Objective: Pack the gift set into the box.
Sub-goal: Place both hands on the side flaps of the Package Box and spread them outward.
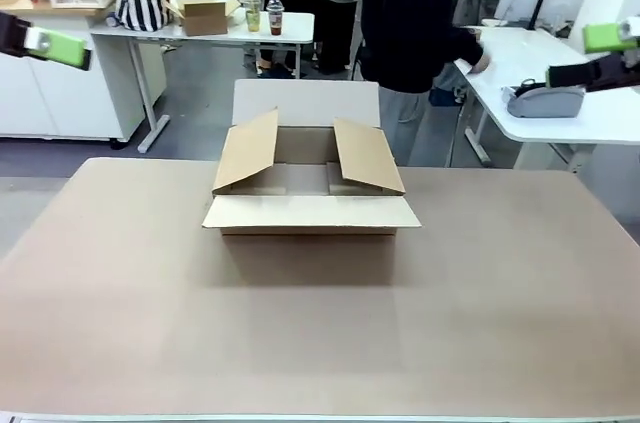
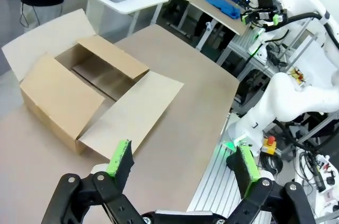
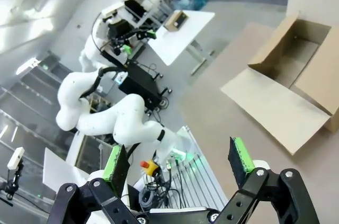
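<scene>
Left tool point(image 2: 183, 163) and right tool point(image 3: 178, 158) both spread wide, gripping nothing. Box point(image 1: 310, 213) centred on worktop point(image 1: 320, 343), nearer far edge: plain brown, four flaps open, bare floor showing.

The left gripper point(image 2: 183, 160) and right gripper point(image 3: 178, 158) are black linkages with pale bolts and bright green pads point(image 2: 119, 156). On the left wrist view's right side, the right arm point(image 2: 296, 97) is glossy white and rounded. The person point(image 1: 410, 13), top centre, wears a dark top and grey trousers.

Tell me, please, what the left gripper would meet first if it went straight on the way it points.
Probably the bare table top, just beside the box's outspread flap; nothing shows between it and the open left gripper, though depth is unclear.
</scene>
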### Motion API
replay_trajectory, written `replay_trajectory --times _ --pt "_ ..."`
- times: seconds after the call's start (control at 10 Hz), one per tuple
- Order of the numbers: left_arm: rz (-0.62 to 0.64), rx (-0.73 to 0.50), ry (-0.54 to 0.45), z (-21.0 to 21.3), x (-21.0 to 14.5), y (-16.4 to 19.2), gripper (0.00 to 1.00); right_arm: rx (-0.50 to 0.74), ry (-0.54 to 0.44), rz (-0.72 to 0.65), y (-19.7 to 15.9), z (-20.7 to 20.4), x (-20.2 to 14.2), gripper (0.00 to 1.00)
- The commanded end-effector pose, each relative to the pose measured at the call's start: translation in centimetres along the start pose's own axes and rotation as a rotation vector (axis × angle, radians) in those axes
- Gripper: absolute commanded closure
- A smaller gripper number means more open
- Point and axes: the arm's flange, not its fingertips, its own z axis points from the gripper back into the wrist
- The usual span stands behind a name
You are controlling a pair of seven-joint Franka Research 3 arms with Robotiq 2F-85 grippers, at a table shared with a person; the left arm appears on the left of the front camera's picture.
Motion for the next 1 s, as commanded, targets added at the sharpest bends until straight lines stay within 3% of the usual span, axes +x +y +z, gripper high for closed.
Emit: replay_trajectory --times 0.0,0.7,0.9 --pt "-0.014 -0.016 -0.015 0.0 0.2 0.4 0.0 0.016 -0.026 0.025 -0.3 0.2 0.3 0.0" --pt "0.007 -0.006 -0.005 0.1 -0.1 0.3 0.0 0.016 -0.026 0.025 -0.3 0.2 0.3 0.0" --pt "0.247 0.507 0.193 -3.7 4.8 -0.1 0.0 0.016 -0.026 0.025 -0.3 0.2 0.3 0.0"
